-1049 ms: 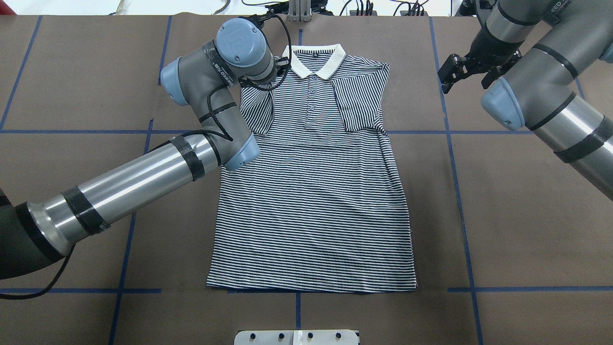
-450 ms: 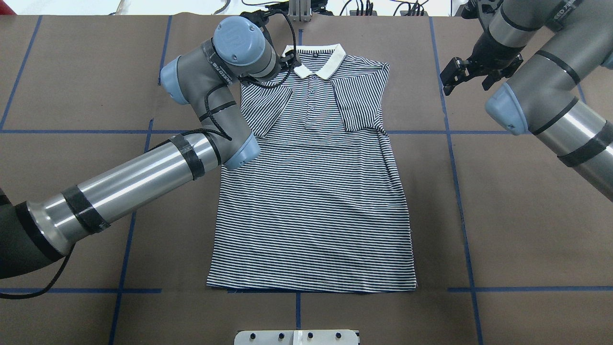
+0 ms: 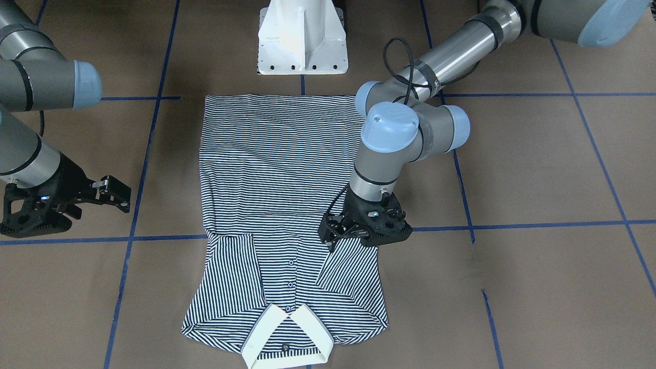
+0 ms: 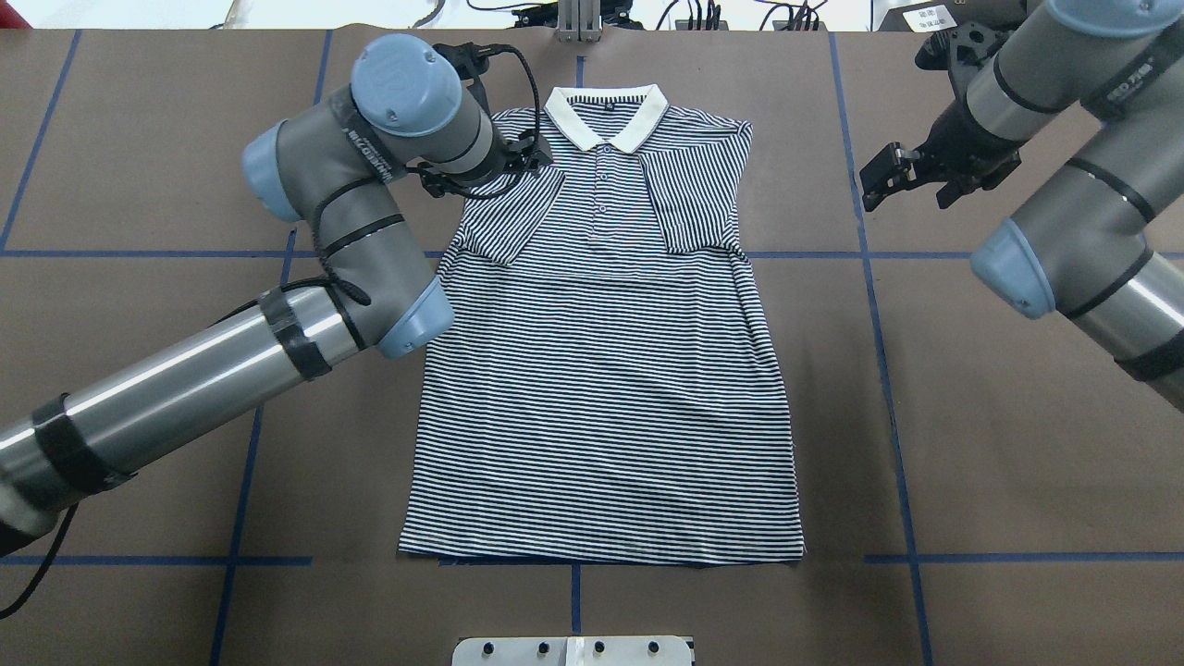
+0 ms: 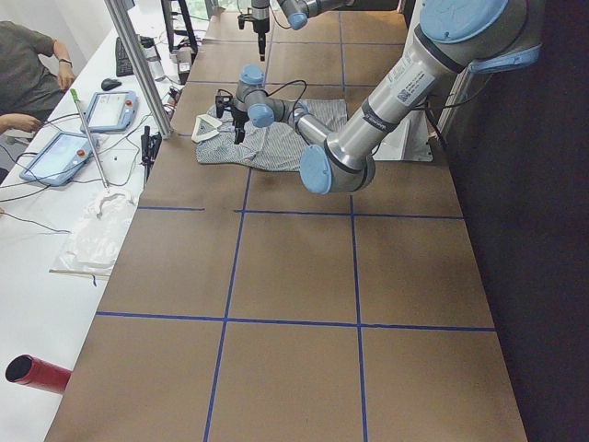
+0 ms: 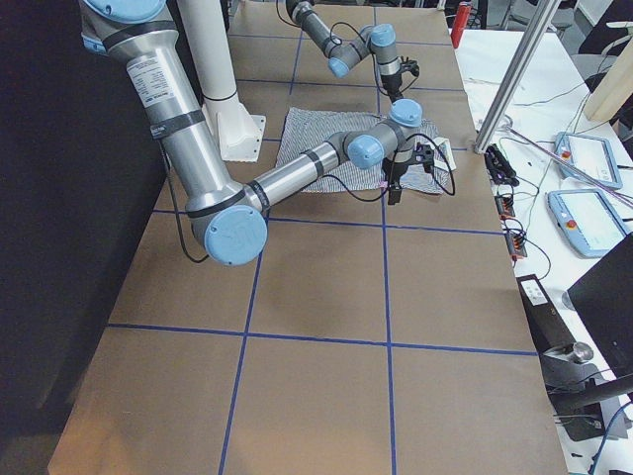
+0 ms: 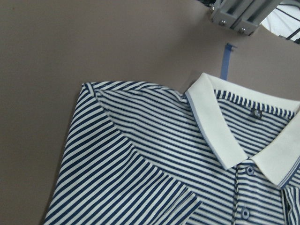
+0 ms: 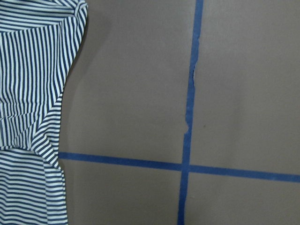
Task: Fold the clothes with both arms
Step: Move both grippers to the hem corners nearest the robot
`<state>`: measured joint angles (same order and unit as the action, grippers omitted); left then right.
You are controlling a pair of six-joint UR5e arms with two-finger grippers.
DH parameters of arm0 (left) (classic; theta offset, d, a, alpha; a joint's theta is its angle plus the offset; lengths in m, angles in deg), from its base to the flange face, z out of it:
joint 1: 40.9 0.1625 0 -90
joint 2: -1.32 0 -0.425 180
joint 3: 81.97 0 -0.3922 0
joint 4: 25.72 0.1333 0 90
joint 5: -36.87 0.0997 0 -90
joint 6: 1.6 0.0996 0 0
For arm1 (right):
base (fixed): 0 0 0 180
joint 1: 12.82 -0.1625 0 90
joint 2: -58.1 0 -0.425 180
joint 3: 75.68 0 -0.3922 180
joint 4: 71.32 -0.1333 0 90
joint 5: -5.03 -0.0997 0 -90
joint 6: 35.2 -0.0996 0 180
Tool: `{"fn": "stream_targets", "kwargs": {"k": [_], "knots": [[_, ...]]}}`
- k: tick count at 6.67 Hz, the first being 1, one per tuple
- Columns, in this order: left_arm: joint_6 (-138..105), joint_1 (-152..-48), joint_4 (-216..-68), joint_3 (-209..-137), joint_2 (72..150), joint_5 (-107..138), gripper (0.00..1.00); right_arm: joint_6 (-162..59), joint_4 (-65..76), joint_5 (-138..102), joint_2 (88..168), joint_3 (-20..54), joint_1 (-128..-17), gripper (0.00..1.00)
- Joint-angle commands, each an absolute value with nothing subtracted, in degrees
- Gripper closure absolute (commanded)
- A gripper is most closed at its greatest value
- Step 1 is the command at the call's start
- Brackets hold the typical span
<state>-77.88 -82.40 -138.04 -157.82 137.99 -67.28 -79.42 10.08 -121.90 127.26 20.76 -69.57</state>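
**Front-facing view.** The shirt (image 3: pixel 277 169) lies flat on the table (image 3: pixel 538 164), with both sleeves turned in over the chest. My left gripper (image 3: pixel 335 231) hangs just above the left sleeve (image 3: pixel 348 271). Its jaws stand wide open. My right gripper (image 3: pixel 97 202) is spread, empty and off the cloth.

**Overhead view.** The shirt's (image 4: pixel 601 388) long axis runs near to far, with the collar (image 4: pixel 606 116) far and the hem near. The left gripper (image 4: pixel 523 157) is over the left shoulder. The right gripper (image 4: pixel 911 185) is well apart from the cloth, beyond its right edge. I judge the left arm nearer for the coming fold.

**Exterior left view.** The shirt (image 5: pixel 267 143) is small at the far end. The jaws are unreadable here.

**Exterior right view.** The right gripper (image 6: pixel 394 188) points down beside the shirt (image 6: pixel 316 148).

**Left wrist view.** Collar (image 7: pixel 220 126) and left shoulder fill the picture. No fingers show.

**Right wrist view.** The shirt's (image 8: pixel 33 70) right edge lies to the left, with bare table and tape (image 8: pixel 190 108) below me.
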Motion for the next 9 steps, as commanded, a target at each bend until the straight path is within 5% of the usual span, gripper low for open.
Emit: {"fn": "stream_targets", "kwargs": {"k": [1,3,5,9], "knots": [[-74.5,-82.1,-128.4,-178.8,127.0,-68.0,0.0,-98.3,-4.0,-116.5,137.2,28.3,-60.2,0.0],[-73.8,-81.8,-123.6,-187.6,123.3,-68.0,0.0,-113.2,-4.7,-110.1,144.2,39.8,-49.8,0.0],[-73.8,-81.6,-123.2,-187.8,123.3,-67.9,0.0,-122.5,-4.1,-96.0,144.5,40.9,-35.1,0.0],[-73.8,-81.5,-122.5,-189.6,123.6,-67.9,0.0,-129.6,-0.9,-90.6,145.0,40.6,-25.8,0.0]]}}
